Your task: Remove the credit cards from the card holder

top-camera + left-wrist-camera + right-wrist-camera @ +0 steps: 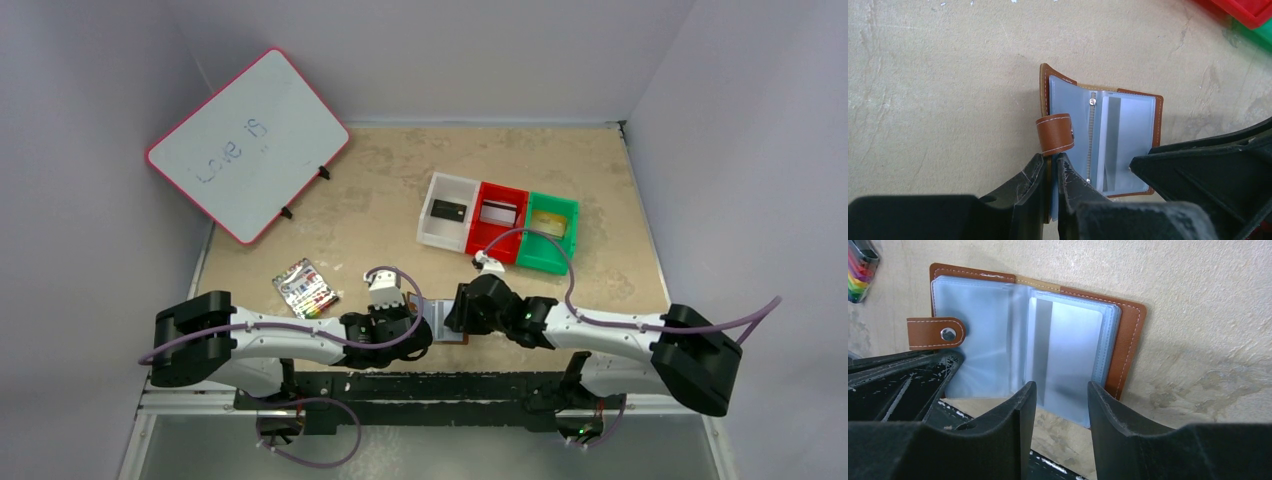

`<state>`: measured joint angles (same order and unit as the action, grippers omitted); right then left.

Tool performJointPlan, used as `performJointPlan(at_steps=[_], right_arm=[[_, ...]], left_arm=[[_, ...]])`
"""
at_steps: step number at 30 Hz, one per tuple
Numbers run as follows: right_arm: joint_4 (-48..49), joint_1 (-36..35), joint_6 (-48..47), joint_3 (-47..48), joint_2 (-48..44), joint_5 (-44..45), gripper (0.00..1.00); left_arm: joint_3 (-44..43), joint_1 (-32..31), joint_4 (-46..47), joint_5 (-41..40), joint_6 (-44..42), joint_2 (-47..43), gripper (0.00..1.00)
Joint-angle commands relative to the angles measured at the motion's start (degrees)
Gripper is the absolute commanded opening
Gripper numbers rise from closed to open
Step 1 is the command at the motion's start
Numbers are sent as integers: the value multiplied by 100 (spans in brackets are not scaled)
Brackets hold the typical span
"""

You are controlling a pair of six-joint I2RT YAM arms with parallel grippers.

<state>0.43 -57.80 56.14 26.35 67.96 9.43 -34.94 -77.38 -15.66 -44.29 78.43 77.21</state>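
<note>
Whiteboard [248, 143]: stands propped at the far left of the table [380, 200], with faint writing on it.
Rainbow pack [305, 288]: lies flat on the table, a little left of the pincers.
Left pincer [1051, 160]: narrow, pinching the near left edge of the card holder [973, 335], just below the snap tab [1054, 134].
Card holder: lies open on the table between the two pincers, near the front edge, with its brown side down and its shiny blue sleeves up.
Striped card [1068, 350]: silvery with a dark stripe, it sits inside the right sleeve.
Right pincer [1061, 387]: about half wide and holding nothing. Its fingers stand at the near end of the striped card. I cannot tell if they touch the sleeve.
White bin [440, 238]: farther back, with a black card [447, 210] in it.
Red bin [490, 245]: right beside the white bin, with a grey card [500, 213] in it.
Green bin [540, 258]: right beside the red bin, with a gold card [553, 222] in it.
</note>
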Motion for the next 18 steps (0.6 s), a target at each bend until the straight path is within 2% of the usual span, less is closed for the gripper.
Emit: performJointPlan(at_steps=[1,12,18], right_arm=[[298,-21,45,15,90,-56,45],[427,-25,9,44,324,-219,46],[-142,-26,108,277,472,457,46]], left_arm=[[-118,-53,-76,52,-56,-74,11],[-101,-55,-58,61,-56,-54,11],[-88,-57,-91,58,-47,-55,11]])
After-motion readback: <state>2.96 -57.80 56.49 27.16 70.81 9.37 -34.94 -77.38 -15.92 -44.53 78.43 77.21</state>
